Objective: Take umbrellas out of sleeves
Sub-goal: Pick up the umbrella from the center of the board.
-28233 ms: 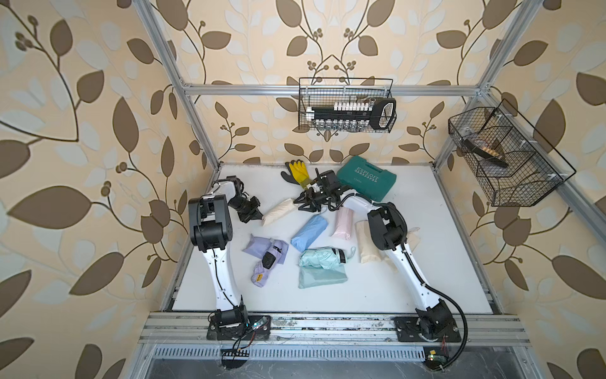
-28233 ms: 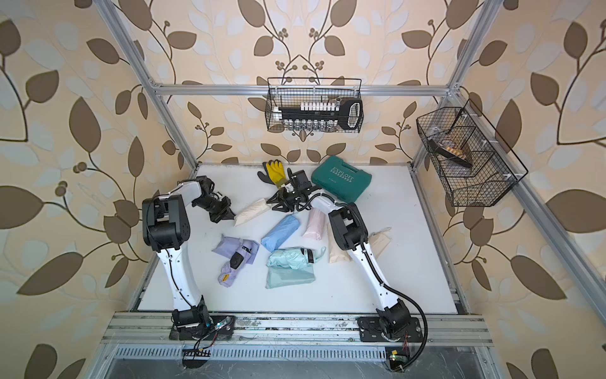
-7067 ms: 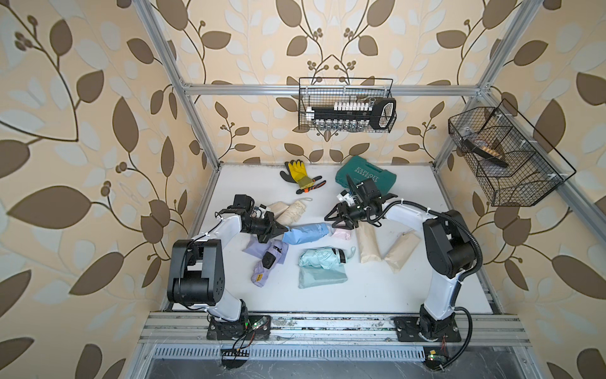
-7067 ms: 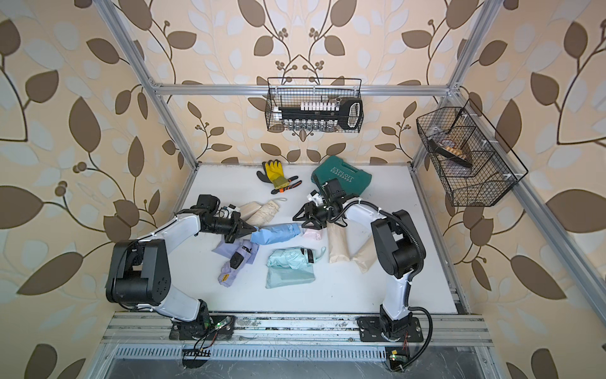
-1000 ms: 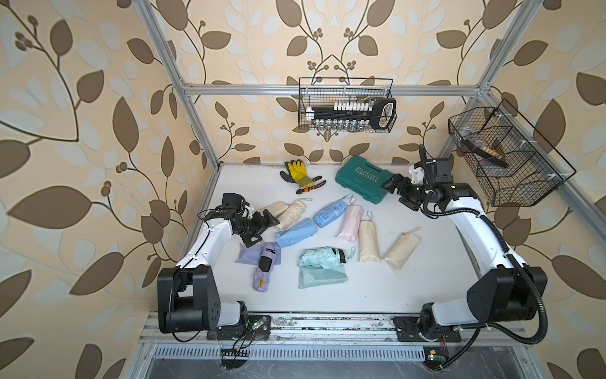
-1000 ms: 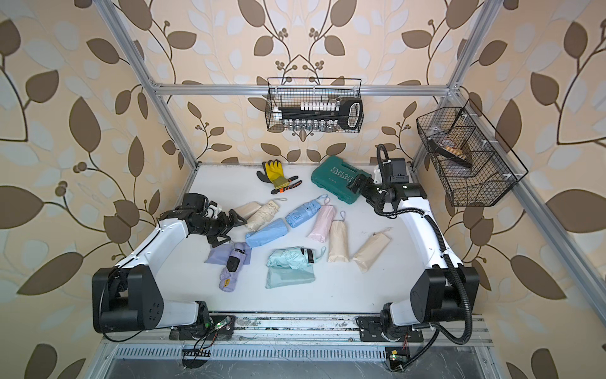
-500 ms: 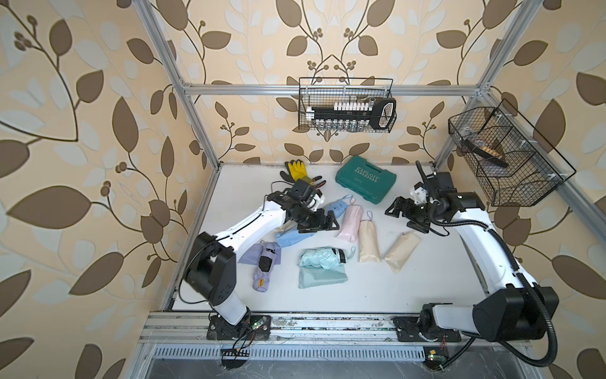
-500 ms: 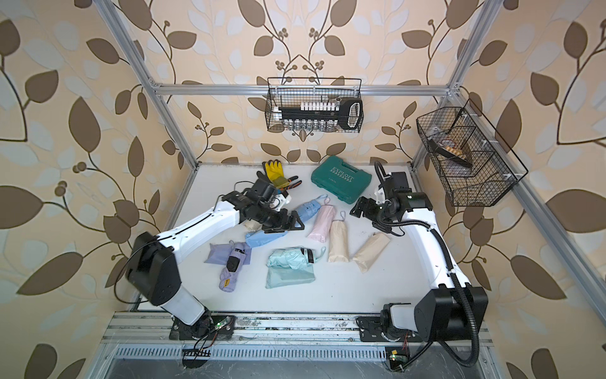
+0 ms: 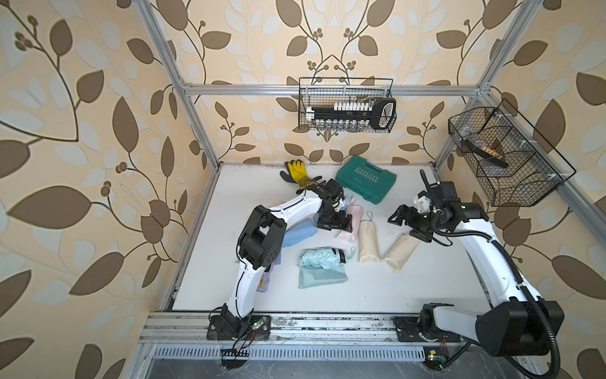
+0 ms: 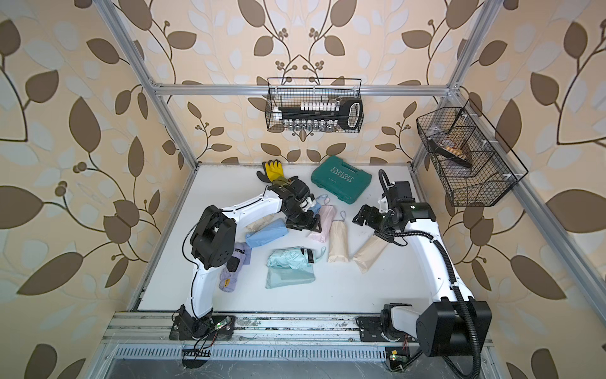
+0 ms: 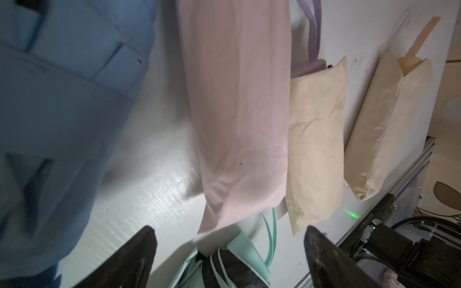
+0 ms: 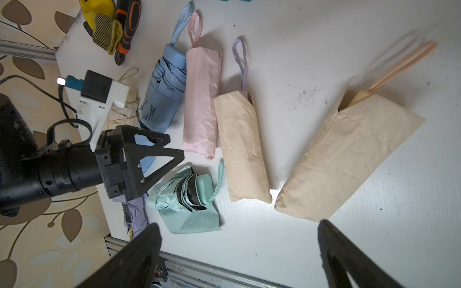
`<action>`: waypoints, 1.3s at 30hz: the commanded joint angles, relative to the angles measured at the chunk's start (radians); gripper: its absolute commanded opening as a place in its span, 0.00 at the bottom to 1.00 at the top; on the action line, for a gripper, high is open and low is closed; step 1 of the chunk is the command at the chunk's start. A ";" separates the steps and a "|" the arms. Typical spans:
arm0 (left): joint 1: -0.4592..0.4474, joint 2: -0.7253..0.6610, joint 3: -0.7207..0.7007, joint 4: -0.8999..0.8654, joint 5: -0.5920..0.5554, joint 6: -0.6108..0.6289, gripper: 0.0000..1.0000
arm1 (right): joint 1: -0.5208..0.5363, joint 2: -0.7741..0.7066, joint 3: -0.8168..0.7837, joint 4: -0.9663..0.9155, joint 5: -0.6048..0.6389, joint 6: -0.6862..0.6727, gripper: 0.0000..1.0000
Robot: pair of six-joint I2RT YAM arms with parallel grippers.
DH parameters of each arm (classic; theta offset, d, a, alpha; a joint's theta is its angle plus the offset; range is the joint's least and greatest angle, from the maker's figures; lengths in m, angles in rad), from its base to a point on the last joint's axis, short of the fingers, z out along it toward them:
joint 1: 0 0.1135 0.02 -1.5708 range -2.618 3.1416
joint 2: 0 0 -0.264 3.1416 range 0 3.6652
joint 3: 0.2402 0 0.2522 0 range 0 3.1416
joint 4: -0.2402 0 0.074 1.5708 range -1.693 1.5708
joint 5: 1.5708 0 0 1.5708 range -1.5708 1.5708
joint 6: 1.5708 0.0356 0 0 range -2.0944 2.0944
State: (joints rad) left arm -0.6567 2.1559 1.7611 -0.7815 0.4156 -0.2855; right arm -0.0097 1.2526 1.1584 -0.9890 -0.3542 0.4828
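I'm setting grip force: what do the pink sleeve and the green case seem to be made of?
Pink sleeve: thin woven fabric, probably nylon or polyester, matte; it wrinkles and lies limp. Green case: probably hard moulded plastic, slightly glossy; it keeps crisp boxy edges.

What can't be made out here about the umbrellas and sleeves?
Lilac umbrella: in a top view, mostly hidden behind the left arm at its elbow.
Beige umbrella: in a top view, only a sliver shows under the left arm.
Blue fabric: left wrist view, blurred and cut by the frame edge; umbrella or sleeve, cannot tell.
Beige sleeve: right wrist view, its own fabric hides the contents; only a peach loop sticks out.
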 commanded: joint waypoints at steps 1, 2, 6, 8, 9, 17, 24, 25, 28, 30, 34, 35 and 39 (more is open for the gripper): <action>-0.025 0.021 0.052 -0.043 -0.017 0.047 0.94 | -0.005 0.023 -0.008 0.016 -0.021 0.001 0.94; -0.030 0.032 0.064 -0.044 -0.013 0.052 0.94 | -0.006 0.032 -0.007 0.016 -0.022 -0.001 0.94; -0.050 0.079 0.125 -0.079 -0.052 0.080 0.94 | -0.009 0.061 -0.003 0.015 -0.041 -0.001 0.94; -0.061 0.104 0.161 -0.104 -0.089 0.097 0.94 | -0.010 0.067 -0.003 0.020 -0.052 0.009 0.94; -0.066 0.121 0.183 -0.121 -0.110 0.106 0.94 | -0.010 0.068 -0.004 0.025 -0.058 0.014 0.94; -0.075 0.181 0.242 -0.170 -0.245 0.136 0.86 | -0.011 0.070 -0.026 0.047 -0.089 0.036 0.94; -0.105 0.235 0.325 -0.193 -0.299 0.166 0.85 | -0.011 0.062 -0.067 0.085 -0.122 0.066 0.93; -0.108 0.241 0.331 -0.190 -0.300 0.164 0.85 | -0.010 0.061 -0.072 0.087 -0.126 0.065 0.93; -0.113 0.260 0.351 -0.194 -0.304 0.169 0.82 | -0.010 0.057 -0.080 0.089 -0.129 0.066 0.92; -0.114 0.273 0.361 -0.199 -0.308 0.179 0.79 | -0.011 0.054 -0.082 0.086 -0.129 0.066 0.92; -0.114 0.288 0.374 -0.208 -0.311 0.189 0.68 | -0.010 0.048 -0.083 0.086 -0.130 0.065 0.92; -0.114 0.290 0.376 -0.210 -0.311 0.190 0.66 | -0.010 0.049 -0.080 0.085 -0.131 0.063 0.92; -0.114 0.287 0.366 -0.217 -0.315 0.193 0.53 | -0.010 0.051 -0.078 0.091 -0.131 0.065 0.92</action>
State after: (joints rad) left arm -0.7662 2.4287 2.1181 -0.9634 0.1192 -0.1097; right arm -0.0181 1.3178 1.0859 -0.8993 -0.4698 0.5423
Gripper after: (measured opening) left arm 0.549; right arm 0.923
